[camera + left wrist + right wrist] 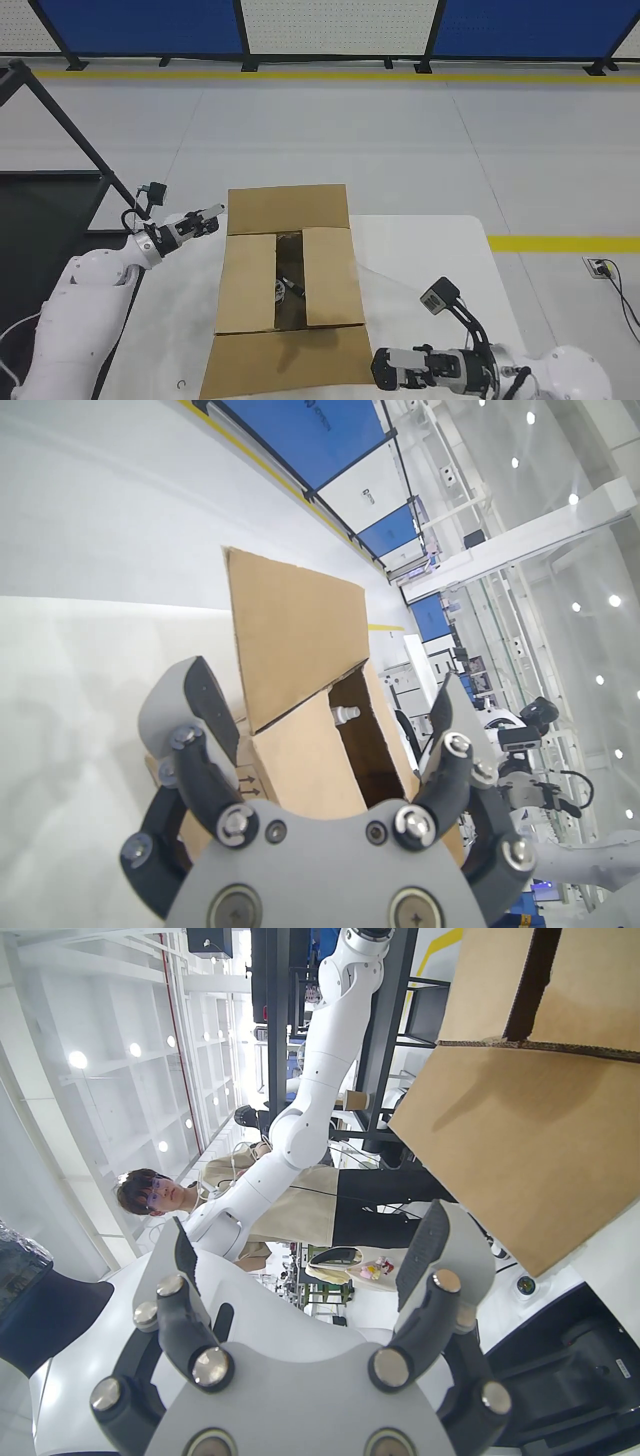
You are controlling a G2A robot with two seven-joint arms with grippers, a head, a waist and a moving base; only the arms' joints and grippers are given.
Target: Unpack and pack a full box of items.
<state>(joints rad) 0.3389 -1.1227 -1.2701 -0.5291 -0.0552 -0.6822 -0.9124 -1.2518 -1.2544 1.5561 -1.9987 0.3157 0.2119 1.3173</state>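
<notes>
A white cloth-covered table [430,250] carries a brown cardboard box [250,290] at its middle. The box stands open. Its far flap [288,208] folds outward over the table's far edge, and its near flap [285,365] spreads toward the robot. The two side flaps lean inward and leave only a narrow slot [290,270] between their edges. A broad strip of white tabletop runs from the box's right wall to the table's right edge, and a narrower strip lies along the left wall.

The left gripper [212,218] hangs just off the far-left corner of the box, apart from the far flap's edge. Its fingers are spread wide with nothing between them. The right gripper [380,368] sits just beside the near flap's right corner; contact cannot be judged. It too is released, and the cardboard lies outside its fingers [425,1248].

A small white bottle [345,713] lies in the slot.
</notes>
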